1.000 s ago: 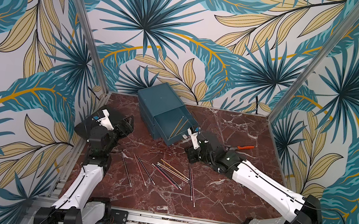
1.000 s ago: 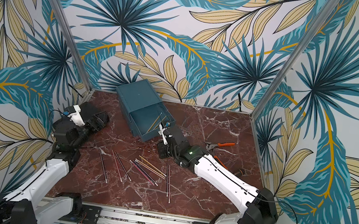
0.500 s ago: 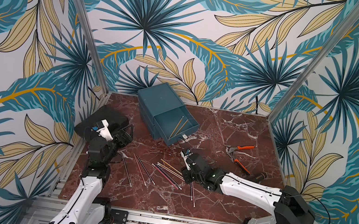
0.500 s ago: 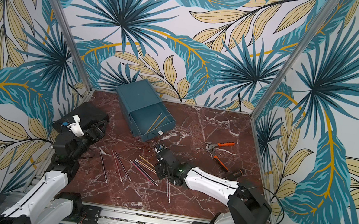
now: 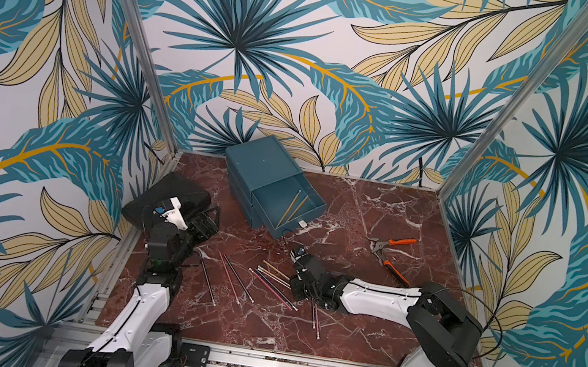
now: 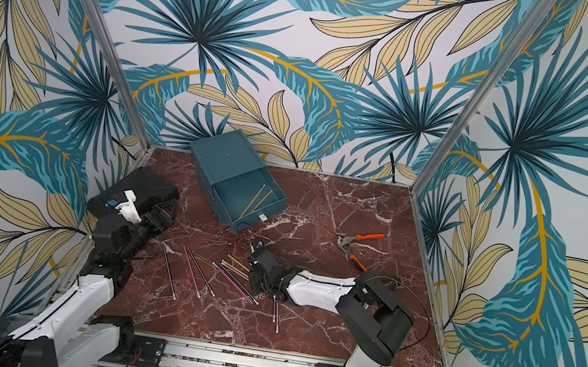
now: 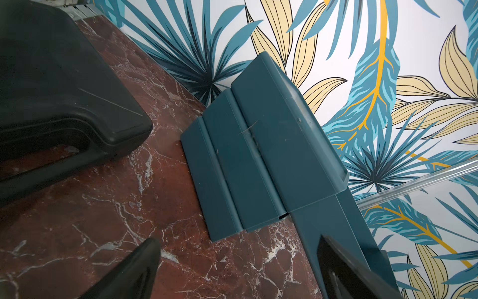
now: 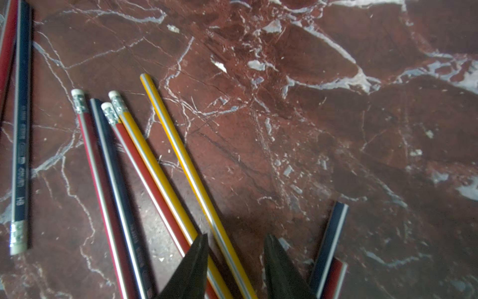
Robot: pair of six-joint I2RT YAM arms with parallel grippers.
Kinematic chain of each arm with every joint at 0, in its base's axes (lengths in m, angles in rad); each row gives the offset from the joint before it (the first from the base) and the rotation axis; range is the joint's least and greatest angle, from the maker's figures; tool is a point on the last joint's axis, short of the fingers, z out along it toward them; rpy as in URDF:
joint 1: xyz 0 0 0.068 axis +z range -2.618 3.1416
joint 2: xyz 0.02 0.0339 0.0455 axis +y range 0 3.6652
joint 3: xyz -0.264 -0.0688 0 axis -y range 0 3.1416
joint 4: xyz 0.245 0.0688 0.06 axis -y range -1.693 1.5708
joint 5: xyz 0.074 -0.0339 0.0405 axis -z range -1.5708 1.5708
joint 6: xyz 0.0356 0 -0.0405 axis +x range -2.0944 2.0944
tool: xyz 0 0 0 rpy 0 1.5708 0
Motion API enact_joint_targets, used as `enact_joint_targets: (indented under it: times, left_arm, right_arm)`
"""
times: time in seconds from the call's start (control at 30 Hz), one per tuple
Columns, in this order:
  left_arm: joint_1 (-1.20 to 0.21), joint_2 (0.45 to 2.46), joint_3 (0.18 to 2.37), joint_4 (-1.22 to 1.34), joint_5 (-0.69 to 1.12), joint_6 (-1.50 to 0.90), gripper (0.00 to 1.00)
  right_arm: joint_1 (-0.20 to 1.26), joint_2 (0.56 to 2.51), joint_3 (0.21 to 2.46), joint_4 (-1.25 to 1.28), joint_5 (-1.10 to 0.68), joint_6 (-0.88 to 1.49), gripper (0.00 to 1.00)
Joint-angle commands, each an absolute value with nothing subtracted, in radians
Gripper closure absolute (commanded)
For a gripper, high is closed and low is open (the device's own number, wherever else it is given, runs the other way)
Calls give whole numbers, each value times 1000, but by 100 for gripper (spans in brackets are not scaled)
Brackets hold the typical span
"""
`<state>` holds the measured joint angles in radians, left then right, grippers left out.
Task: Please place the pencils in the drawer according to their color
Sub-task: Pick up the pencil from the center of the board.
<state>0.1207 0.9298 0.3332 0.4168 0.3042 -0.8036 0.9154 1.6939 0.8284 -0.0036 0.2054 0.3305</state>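
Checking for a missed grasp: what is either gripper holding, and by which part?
Nothing. The right gripper stands open astride a yellow pencil on the table; the left gripper is open, empty.

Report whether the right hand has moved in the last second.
Yes. The right hand has drawn away from the teal drawer chest, toward the camera. It now sits low over the loose pencils, jaws either side of a yellow pencil.

You have a dark red tabletop point(image 5: 341, 331) veined in white. On it, the yellow pencils point(image 8: 186, 165), red pencils point(image 8: 96, 178) and navy pencils point(image 8: 22, 129) each carry a silver stripe, most with a white eraser tip. The drawer chest point(image 5: 267, 164) is dark teal, the pliers point(image 5: 402, 242) are orange-handled and the case point(image 7: 51, 77) is black. The walls point(image 5: 305, 54) show a teal-and-tan leaf print.
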Motion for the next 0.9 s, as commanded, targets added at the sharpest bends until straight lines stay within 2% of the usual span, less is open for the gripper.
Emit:
enact_joint_targets:
  times: [0.0,0.37,0.53,0.87]
  left_arm:
    - [132,934,339,467,316,-796,0]
    - [132,937,337,469,317,-793,0]
    - [132,937,336,474,316,-793,0]
    - [131,937,336,476,315,-790,0]
  right_arm:
    - [918,1721,848,10,232,346,60]
    - [918,1762,859,2,246,357,61]
    - [919,1764,856,-18,300,383,69]
    - [914,1755,848,-93,421,456,76]
